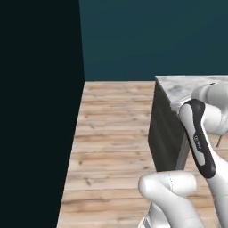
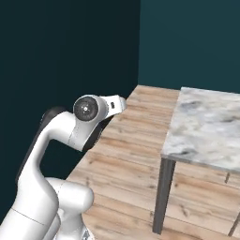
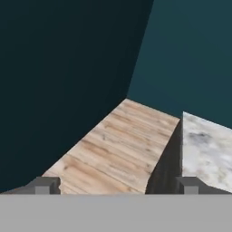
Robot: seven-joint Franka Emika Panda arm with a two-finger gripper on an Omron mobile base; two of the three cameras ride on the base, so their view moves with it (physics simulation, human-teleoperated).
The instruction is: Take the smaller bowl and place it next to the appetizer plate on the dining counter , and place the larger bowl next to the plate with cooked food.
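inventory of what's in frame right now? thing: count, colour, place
dining counter: one, white marble top with grey and tan veins, dark legs, open underneath; at the right of all three views, its visible part bare.
wooden floor: one, light brown planks; runs from the counter to the walls.
walls: two, dark teal; meet at a corner behind the floor.
arm: one, white with dark joints; lower left of the right base view, lower right of the left base view.
gripper: one, dark finger tips, open and holding nothing; over the floor at the counter's edge in the hand view.
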